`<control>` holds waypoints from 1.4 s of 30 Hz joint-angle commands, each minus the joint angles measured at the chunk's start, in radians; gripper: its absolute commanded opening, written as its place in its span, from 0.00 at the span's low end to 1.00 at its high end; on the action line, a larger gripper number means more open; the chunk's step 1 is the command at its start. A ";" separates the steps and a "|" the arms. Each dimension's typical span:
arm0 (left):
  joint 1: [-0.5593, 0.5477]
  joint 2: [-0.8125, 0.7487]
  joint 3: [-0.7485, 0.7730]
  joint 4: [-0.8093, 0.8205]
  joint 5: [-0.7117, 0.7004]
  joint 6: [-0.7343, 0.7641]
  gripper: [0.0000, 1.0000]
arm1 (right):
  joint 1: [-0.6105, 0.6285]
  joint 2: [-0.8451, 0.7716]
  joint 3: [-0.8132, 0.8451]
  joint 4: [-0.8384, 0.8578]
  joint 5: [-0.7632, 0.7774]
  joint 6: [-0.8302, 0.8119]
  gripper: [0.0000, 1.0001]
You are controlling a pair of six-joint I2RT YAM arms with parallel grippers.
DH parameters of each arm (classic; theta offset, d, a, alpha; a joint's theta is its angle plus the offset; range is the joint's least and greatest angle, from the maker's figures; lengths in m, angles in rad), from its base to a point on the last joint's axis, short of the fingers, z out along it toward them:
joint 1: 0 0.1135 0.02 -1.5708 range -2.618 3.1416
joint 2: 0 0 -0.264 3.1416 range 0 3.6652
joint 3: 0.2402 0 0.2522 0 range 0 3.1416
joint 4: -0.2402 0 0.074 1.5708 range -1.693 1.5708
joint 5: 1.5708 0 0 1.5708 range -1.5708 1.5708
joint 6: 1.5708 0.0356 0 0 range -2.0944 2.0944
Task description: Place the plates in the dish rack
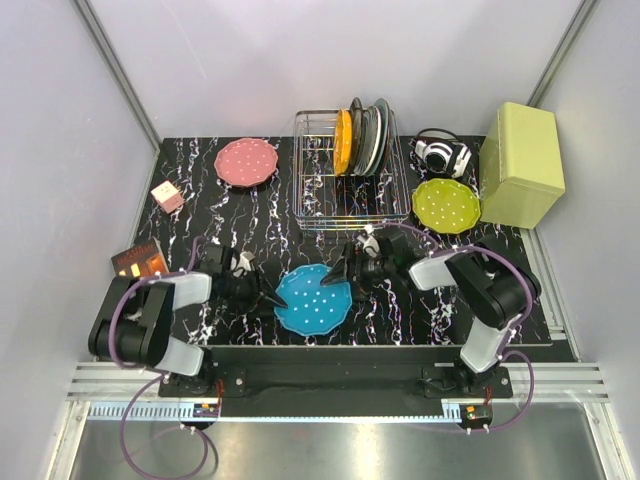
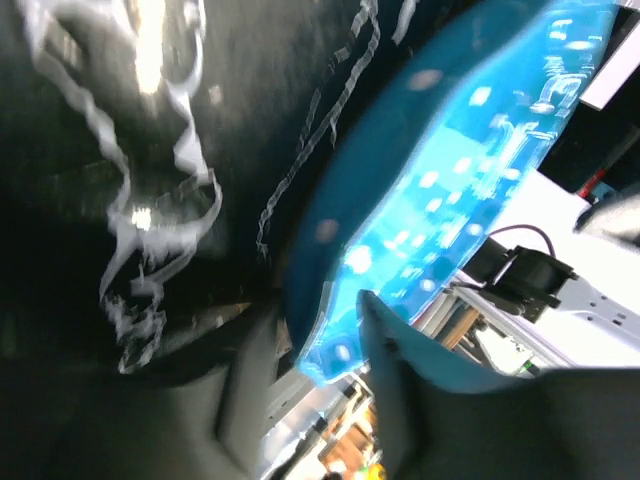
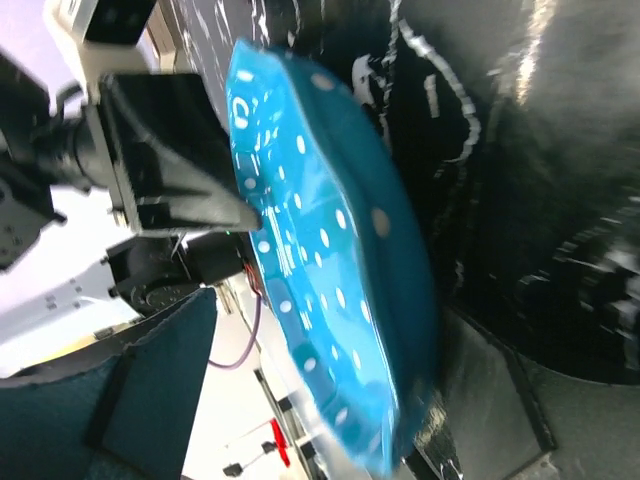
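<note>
Left hand (image 1: pixel 266 295) straddles the left rim of the blue plate (image 1: pixel 314 300); whether it is clenched cannot be told. Right hand (image 1: pixel 348 272) stands released astride the right rim. The plate lies at the near edge of the desk (image 1: pixel 200 215), well short of the dish rack (image 1: pixel 320 180). Step judged: pickup. Next move calls for a firm grip before lifting.

I see the blue plate (image 3: pixel 330 200) nearly edge-on, tilted, white dots on its face, rim running from top left to bottom centre. My right gripper (image 3: pixel 330 340) straddles the near rim with jaws wide. One finger sits close under the plate at right, contact unclear, and the other is well clear at left. The left gripper (image 3: pixel 240 210) tip touches the plate's dotted face. The black marbled table (image 3: pixel 540 150) is behind.
</note>
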 commanded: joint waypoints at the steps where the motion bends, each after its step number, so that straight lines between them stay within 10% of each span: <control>1: -0.025 0.137 0.073 0.133 0.033 -0.016 0.35 | 0.081 0.084 -0.047 -0.119 0.070 -0.021 0.88; 5: -0.029 0.191 0.098 0.138 0.026 -0.005 0.25 | 0.081 0.049 -0.057 -0.121 0.086 -0.029 0.70; 22: -0.031 0.126 0.074 0.100 -0.031 0.055 0.20 | -0.066 -0.209 -0.113 -0.184 0.176 -0.095 0.66; 32: -0.037 0.184 0.101 0.092 -0.023 0.125 0.18 | -0.049 -0.074 -0.101 -0.107 0.260 -0.135 0.86; 42: -0.071 0.162 0.058 0.025 -0.002 0.248 0.03 | -0.033 -0.020 -0.095 -0.021 0.282 -0.133 0.83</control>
